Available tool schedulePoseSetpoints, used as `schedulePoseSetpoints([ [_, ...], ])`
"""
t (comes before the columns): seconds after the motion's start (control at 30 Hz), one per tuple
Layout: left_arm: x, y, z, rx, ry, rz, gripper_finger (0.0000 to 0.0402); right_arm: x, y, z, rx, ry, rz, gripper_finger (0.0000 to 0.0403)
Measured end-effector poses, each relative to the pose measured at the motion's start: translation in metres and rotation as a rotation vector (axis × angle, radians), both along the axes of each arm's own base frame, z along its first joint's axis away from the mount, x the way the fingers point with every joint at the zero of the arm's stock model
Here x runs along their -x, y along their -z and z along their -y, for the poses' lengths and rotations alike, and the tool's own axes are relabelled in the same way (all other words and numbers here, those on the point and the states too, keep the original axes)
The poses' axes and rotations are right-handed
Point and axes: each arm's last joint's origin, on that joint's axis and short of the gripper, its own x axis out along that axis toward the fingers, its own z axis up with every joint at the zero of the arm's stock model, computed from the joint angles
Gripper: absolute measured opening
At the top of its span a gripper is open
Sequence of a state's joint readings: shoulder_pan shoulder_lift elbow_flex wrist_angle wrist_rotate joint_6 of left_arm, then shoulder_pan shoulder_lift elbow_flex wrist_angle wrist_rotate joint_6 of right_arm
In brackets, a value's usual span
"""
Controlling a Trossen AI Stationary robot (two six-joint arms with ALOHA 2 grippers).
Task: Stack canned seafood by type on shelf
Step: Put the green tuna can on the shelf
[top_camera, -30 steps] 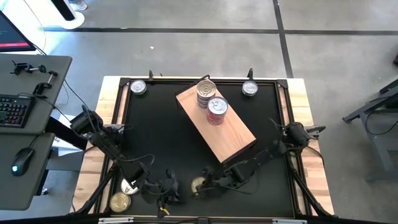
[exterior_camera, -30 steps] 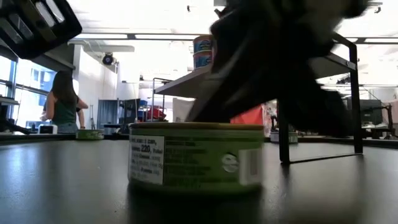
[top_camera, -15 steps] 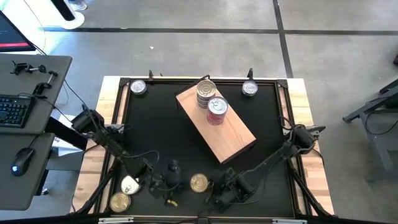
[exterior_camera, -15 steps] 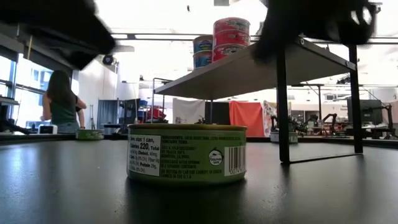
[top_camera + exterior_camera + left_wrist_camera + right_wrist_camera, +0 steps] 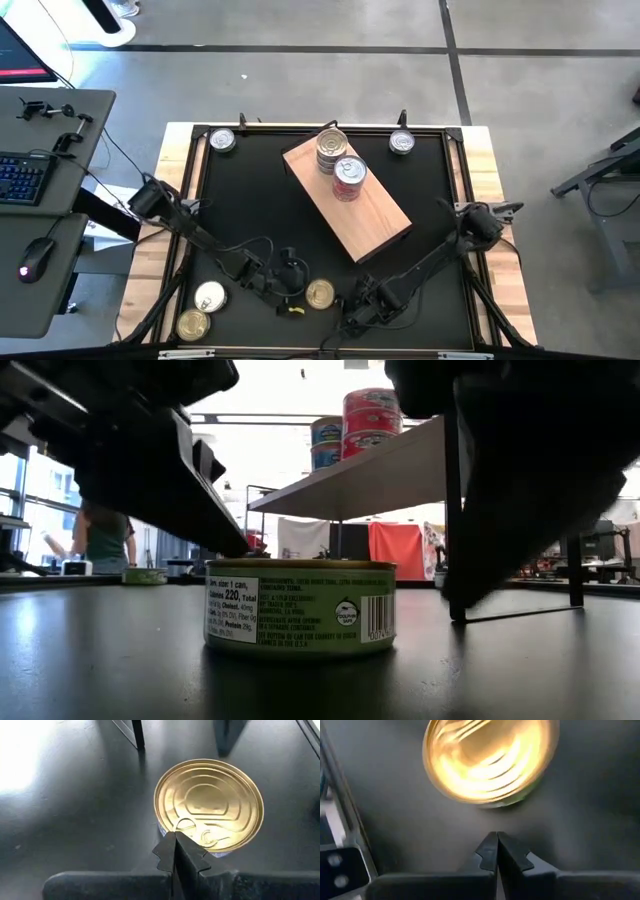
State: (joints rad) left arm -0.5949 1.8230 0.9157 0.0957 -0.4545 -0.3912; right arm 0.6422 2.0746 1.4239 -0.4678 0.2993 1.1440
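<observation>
A gold-lidded can (image 5: 320, 293) with a green label (image 5: 300, 605) stands on the black table near its near edge. My left gripper (image 5: 176, 840) is shut, its tip at the rim of that can's lid (image 5: 209, 805), on the can's left side (image 5: 297, 285). My right gripper (image 5: 497, 840) is shut too and stands just right of the same can (image 5: 490, 760), apart from it. The wooden shelf (image 5: 370, 215) carries a stack of silver cans (image 5: 331, 148) and a red-labelled stack (image 5: 348, 176). My left gripper's shut fingertips (image 5: 176, 836) overlap the near rim of the gold can's lid (image 5: 180, 822), coming from the table's left and slanting down. I cannot tell whether they touch the lid or hover just over it. The can stands flat on the table.
Other cans stand at the far left corner (image 5: 222, 140), the far right corner (image 5: 401, 143) and the near left corner: a silver one (image 5: 209, 296) and a gold one (image 5: 193, 324). The shelf's thin black legs (image 5: 455, 530) stand behind the can. A person (image 5: 103, 538) is in the room beyond.
My right gripper has drawn back from the gold can toward the table's near right, leaving the can standing where it was. My left gripper has moved right and slightly toward the far edge, up to the can, uncovering the silver can at the near left.
</observation>
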Motion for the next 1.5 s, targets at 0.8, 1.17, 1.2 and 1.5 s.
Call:
schedulePoseSetpoints([
  [0.8, 0.0, 0.019, 0.007, 0.042, -0.077, -0.007, 0.0, -0.011, 0.025, 0.0, 0.092, 0.039, 0.066, 0.0],
  [1.17, -0.001, 0.033, 0.009, 0.086, -0.126, -0.02, 0.0, -0.016, 0.021, -0.002, 0.066, 0.039, 0.078, 0.0],
  [1.2, -0.001, 0.033, 0.009, 0.096, -0.129, -0.021, 0.0, -0.016, 0.019, -0.004, 0.063, 0.033, 0.081, 0.0],
  [1.5, 0.005, 0.033, 0.017, 0.11, -0.106, -0.024, 0.0, -0.029, -0.012, -0.019, 0.032, -0.039, 0.143, 0.0],
])
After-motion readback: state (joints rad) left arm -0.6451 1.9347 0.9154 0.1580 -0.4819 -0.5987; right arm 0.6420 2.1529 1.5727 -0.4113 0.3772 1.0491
